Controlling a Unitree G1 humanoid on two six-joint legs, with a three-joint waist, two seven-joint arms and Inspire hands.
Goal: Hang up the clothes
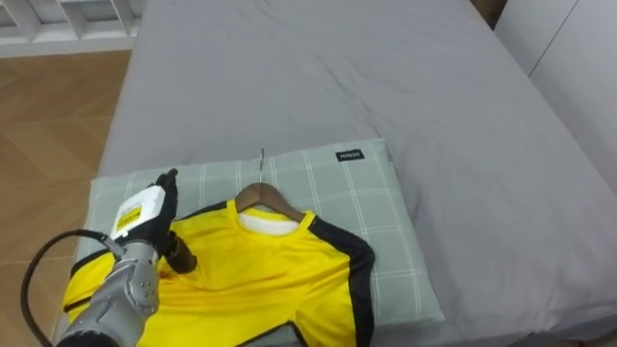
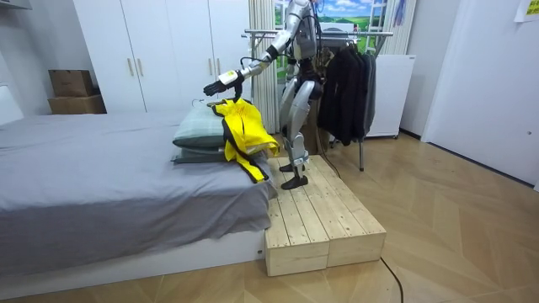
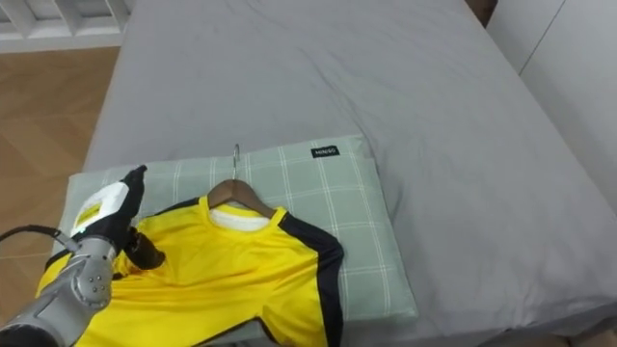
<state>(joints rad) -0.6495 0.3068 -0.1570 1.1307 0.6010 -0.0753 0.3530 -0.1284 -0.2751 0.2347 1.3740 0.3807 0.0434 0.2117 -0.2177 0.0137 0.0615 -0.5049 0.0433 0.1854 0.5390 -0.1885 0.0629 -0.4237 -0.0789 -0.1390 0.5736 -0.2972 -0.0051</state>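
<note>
A yellow shirt (image 1: 260,265) with black side trim lies on a wooden hanger (image 1: 266,197), whose metal hook points toward the far side of the bed. Shirt and hanger rest on a green checked pillow (image 1: 390,241). My left hand (image 1: 145,217) hovers over the shirt's left shoulder, fingers stretched forward and holding nothing. In the room view the left hand (image 2: 221,82) is held out above the yellow shirt (image 2: 240,126), which drapes over the pillow's end at the bed's edge. I stand on a wooden platform (image 2: 320,219) beside the bed.
The grey bed (image 1: 386,77) stretches ahead of the pillow. Behind me a clothes rack (image 2: 337,34) carries dark garments (image 2: 345,84). White wardrobes (image 2: 168,50) and cardboard boxes (image 2: 72,88) stand along the far wall.
</note>
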